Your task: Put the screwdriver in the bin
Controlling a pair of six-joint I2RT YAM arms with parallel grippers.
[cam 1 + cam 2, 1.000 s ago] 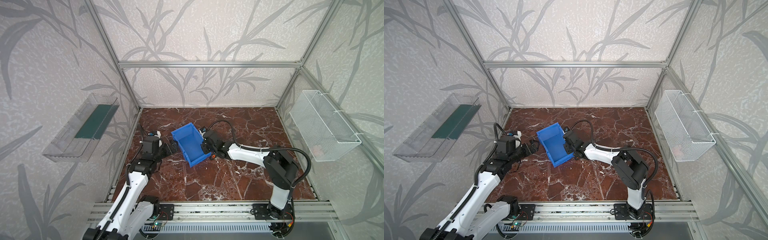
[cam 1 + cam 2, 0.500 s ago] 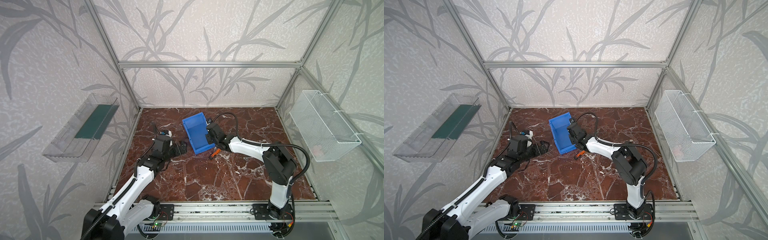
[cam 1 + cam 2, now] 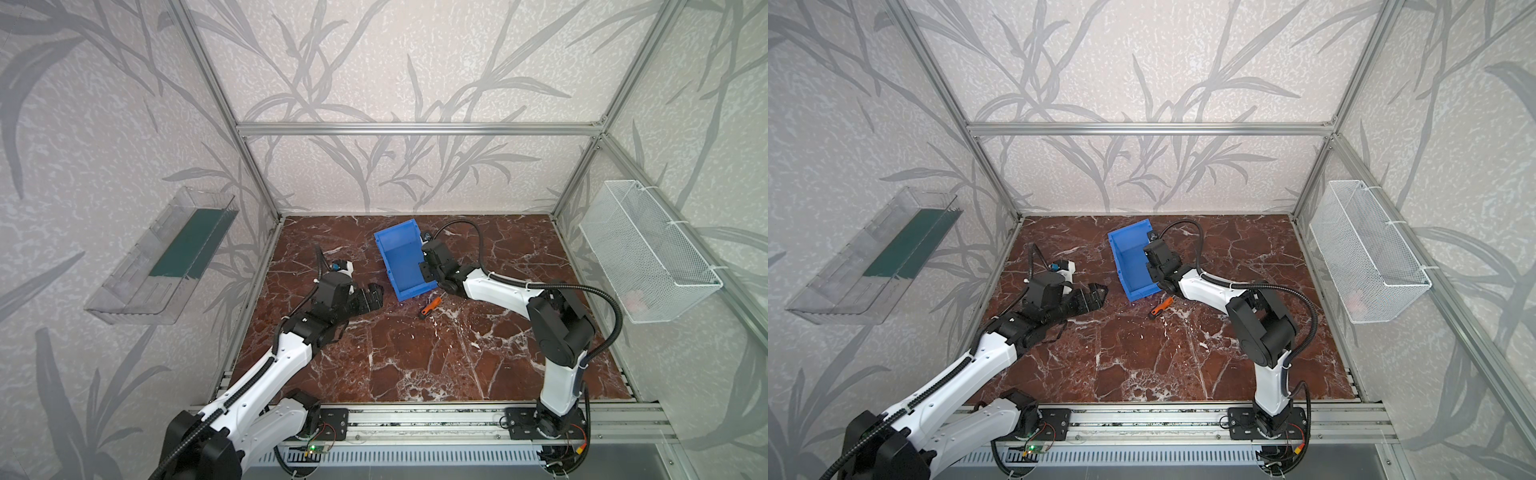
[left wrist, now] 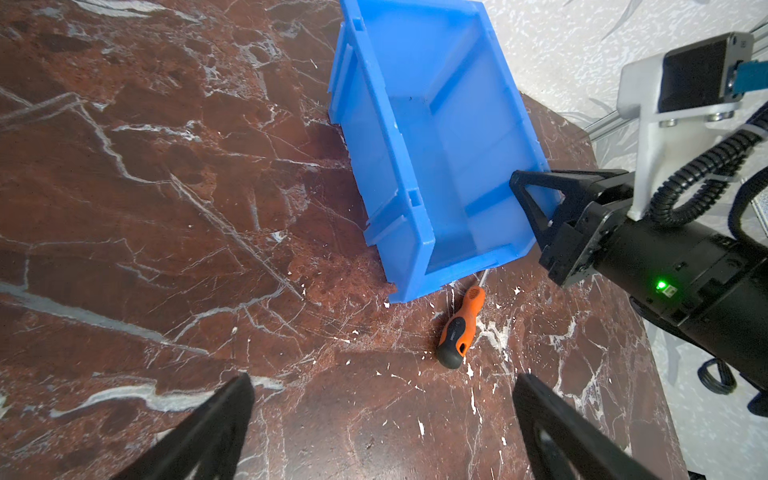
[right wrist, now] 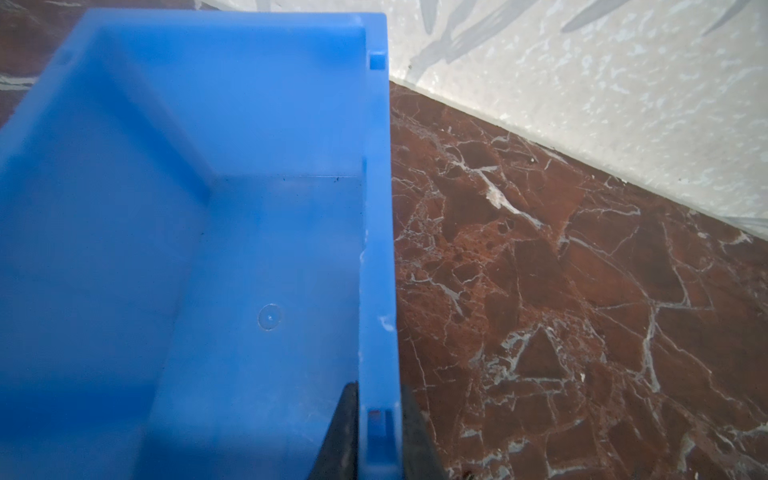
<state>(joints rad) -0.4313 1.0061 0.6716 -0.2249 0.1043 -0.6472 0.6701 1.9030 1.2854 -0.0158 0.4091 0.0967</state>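
The blue bin (image 3: pixel 402 257) (image 3: pixel 1133 264) stands on the marble floor, its lowered front side facing the front rail. My right gripper (image 3: pixel 424 266) (image 3: pixel 1152 268) (image 5: pixel 376 392) is shut on the bin's right side wall (image 5: pixel 376 249), one finger inside and one outside. The bin's inside (image 4: pixel 449 137) shows nothing in it. The orange screwdriver (image 3: pixel 429 307) (image 3: pixel 1160 306) (image 4: pixel 461 328) lies on the floor just in front of the bin, its shaft tip under the front lip. To the left of both, my left gripper (image 3: pixel 376 293) (image 3: pixel 1098 293) (image 4: pixel 382 386) is open and holds nothing.
A clear plastic tray (image 3: pixel 166 257) hangs on the left wall and a white wire basket (image 3: pixel 648 253) on the right wall. Aluminium frame posts (image 3: pixel 575 183) mark the back corners. The base rail (image 3: pixel 415 419) runs along the front.
The right gripper has swung the bin toward the back and turned it, uncovering the screwdriver on the floor. The left gripper has moved to the right, after the bin.
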